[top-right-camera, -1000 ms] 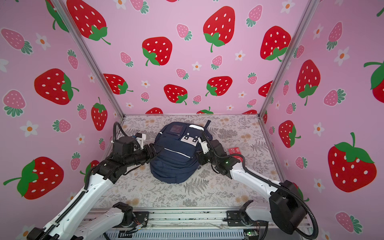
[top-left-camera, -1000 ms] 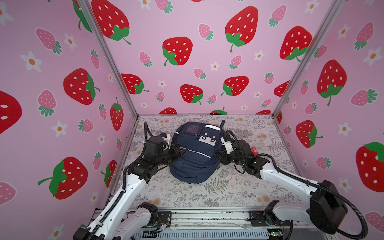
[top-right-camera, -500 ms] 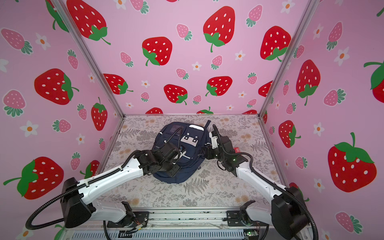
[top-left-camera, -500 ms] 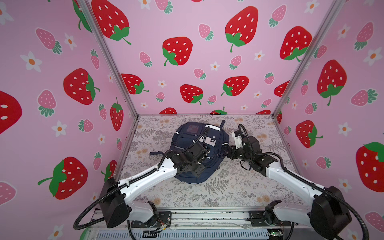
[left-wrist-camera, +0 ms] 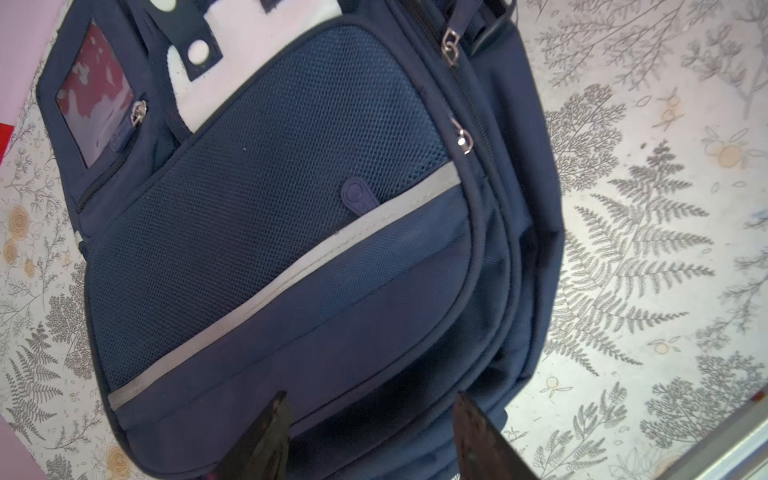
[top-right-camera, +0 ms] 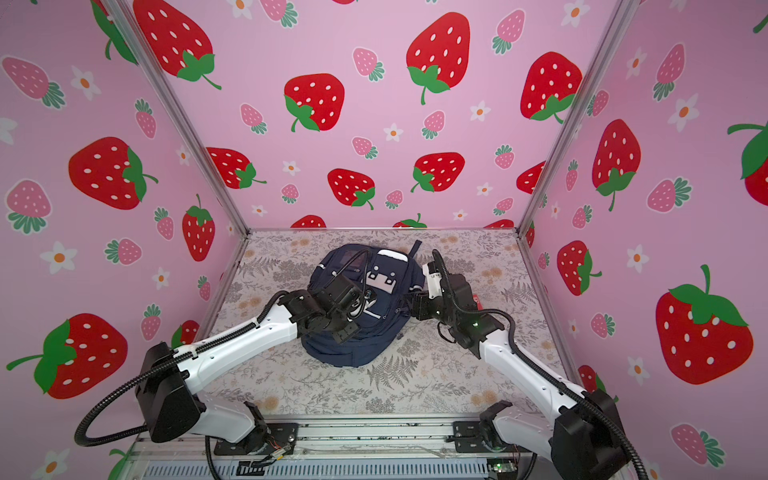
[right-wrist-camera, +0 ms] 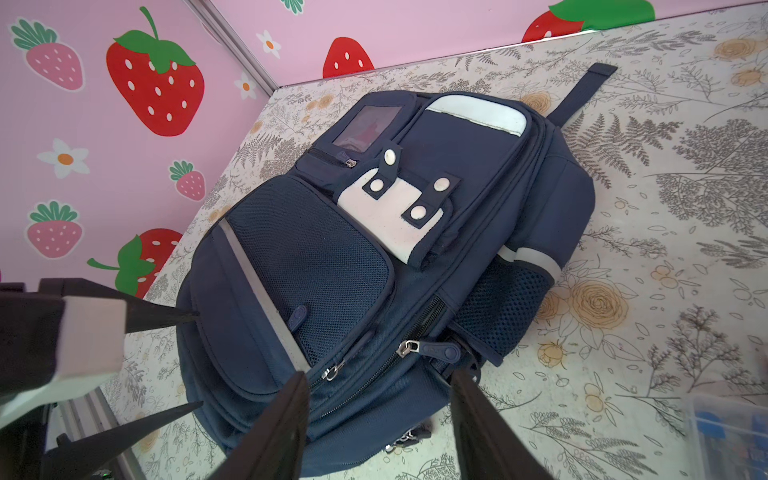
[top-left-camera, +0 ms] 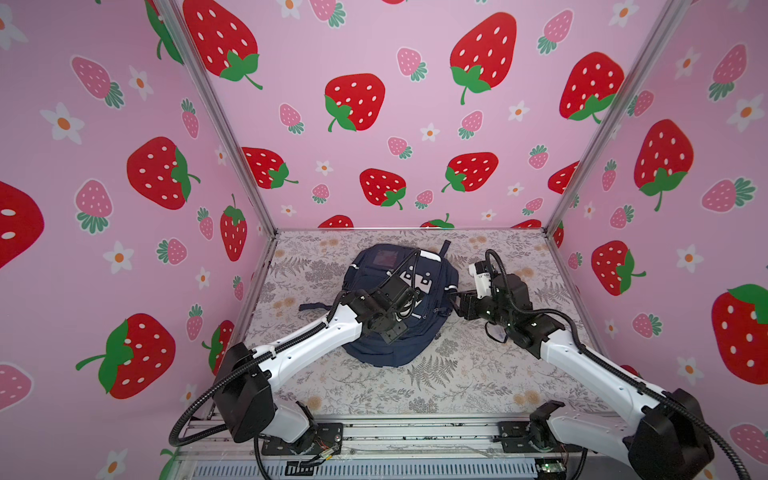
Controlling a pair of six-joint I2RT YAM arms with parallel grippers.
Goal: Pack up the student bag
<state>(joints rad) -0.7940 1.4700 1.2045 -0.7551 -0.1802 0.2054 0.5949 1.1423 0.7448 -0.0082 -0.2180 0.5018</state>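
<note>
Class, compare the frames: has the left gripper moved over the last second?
Yes. In a top view the left gripper has swung rightward, away from the left corner post, from beside the student bag to above its front.

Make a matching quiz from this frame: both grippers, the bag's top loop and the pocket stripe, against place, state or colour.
Things:
1. left gripper
2. right gripper
3. top loop
4. pocket stripe

Descriptions:
a. silver-grey
b. open, beside the bag, on its right in both top views
c. lying flat on the table, past the bag's far end
d. open, over the bag's front

Pairs: 1-d, 2-b, 3-c, 4-a
</note>
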